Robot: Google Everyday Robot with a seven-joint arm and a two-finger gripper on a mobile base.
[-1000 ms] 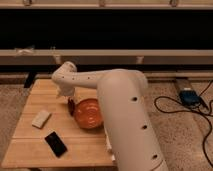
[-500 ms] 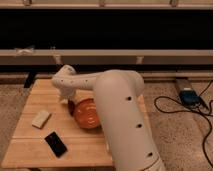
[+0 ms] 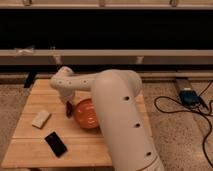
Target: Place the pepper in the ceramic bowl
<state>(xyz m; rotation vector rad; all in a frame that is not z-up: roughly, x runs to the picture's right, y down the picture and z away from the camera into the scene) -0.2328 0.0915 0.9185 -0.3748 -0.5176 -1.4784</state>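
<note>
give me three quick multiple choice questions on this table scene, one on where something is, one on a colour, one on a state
1. Where is the gripper relative to the ceramic bowl?
A. at its left rim
B. far to its right
C. well behind it

2. What colour is the bowl?
A. white
B. orange
C. blue

3. How does the black slab lie?
A. upright on its edge
B. inside the bowl
C. flat on the wooden table

Answers:
1 A, the arm's tip hangs low beside the bowl's left rim.
2 B, its glossy inside is orange.
3 C, it rests flat near the table's front edge.
</note>
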